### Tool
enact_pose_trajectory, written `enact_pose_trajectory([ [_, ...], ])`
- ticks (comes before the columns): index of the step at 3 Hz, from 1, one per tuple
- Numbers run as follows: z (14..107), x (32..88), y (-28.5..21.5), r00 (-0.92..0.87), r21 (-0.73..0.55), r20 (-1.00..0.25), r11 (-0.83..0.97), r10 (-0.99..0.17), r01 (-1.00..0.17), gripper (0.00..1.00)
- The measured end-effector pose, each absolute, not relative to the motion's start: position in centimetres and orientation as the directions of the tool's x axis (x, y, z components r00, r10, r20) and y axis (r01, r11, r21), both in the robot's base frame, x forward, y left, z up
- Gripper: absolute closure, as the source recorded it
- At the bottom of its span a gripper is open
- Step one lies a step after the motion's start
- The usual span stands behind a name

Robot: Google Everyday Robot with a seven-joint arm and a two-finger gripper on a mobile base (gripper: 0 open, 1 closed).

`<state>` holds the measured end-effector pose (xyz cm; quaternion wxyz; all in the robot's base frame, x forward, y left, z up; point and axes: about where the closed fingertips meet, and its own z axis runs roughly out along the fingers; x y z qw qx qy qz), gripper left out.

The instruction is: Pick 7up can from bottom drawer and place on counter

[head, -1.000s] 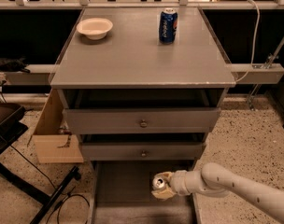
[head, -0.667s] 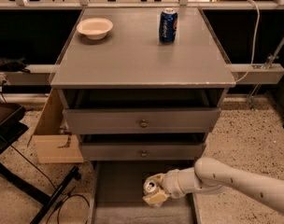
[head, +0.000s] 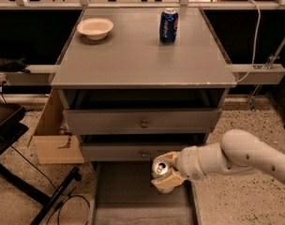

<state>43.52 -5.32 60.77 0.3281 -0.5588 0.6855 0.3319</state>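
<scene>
The 7up can (head: 160, 168), silvery with a shiny top, is held between the pale fingers of my gripper (head: 165, 170). It hangs tilted just above the open bottom drawer (head: 128, 196), close under the front of the middle drawer (head: 133, 152). My white arm (head: 241, 156) reaches in from the right. The counter (head: 142, 55) is the grey top of the cabinet, well above the can.
A blue Pepsi can (head: 168, 26) stands at the back right of the counter and a white bowl (head: 95, 28) at the back left. A cardboard box (head: 53, 135) sits left of the cabinet. Black stand legs and cables (head: 48, 196) lie on the floor at left.
My gripper has lifted the can up out of the bottom drawer. The can now sits higher, level with the middle drawer's lower edge.
</scene>
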Motion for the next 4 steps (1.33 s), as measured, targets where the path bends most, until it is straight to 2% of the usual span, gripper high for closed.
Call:
enact_pose_trajectory([
  [1, 65.1, 44.9, -7.3, -0.166, 0.044, -0.856, 0.253, -0.489, -0.967, 1.00],
  [2, 65.8, 45.1, -7.3, -0.166, 0.041, -0.854, 0.254, -0.493, -0.966, 1.00],
  [3, 70.5, 46.4, -6.9, -0.163, 0.026, -0.840, 0.262, -0.517, -0.965, 1.00],
  [4, 76.7, 49.8, -6.2, -0.191, 0.030, -0.853, 0.320, -0.486, -0.947, 1.00],
])
